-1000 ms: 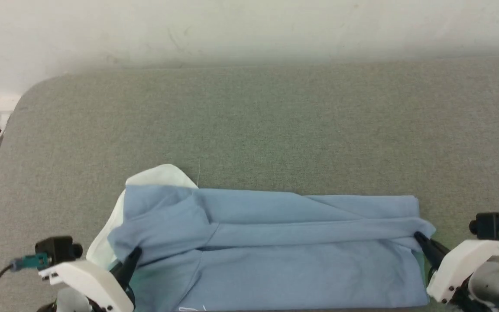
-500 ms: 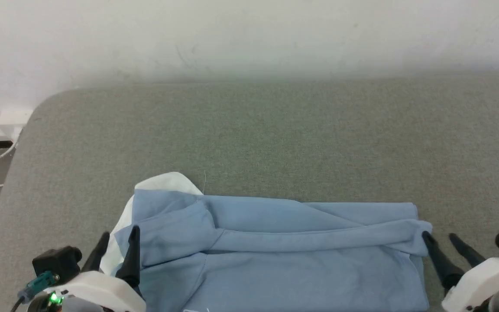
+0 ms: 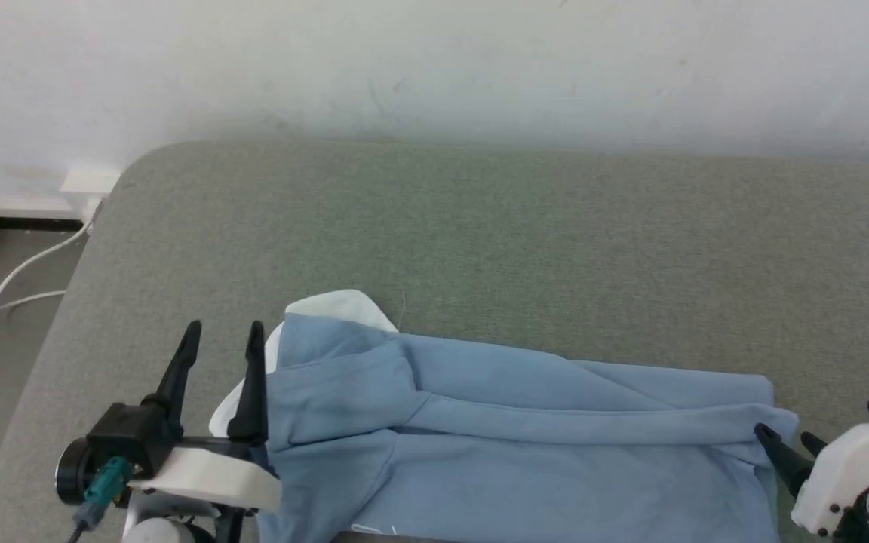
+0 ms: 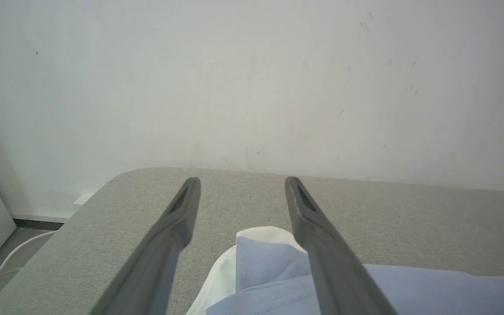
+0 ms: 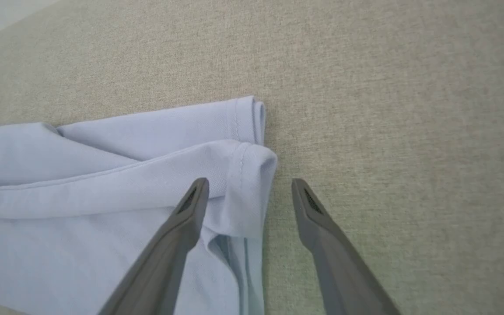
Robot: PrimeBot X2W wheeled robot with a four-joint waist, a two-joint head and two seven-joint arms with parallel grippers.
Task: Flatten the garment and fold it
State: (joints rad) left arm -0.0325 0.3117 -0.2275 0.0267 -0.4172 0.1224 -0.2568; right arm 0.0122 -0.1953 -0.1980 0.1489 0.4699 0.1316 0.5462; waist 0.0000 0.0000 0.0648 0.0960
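Garment (image 3: 517, 452) folded in long band on grey worktop (image 3: 480, 226), near edge, white hood end left; left gripper (image 3: 223, 335) fingers spread, empty, just left of hood; right gripper (image 3: 785, 435) fingers spread, straddling garment's right-end fold.

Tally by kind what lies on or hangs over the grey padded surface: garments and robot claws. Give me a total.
Light blue garment: 1
Claws: 2 (left claw, right claw, both open)
Total: 3
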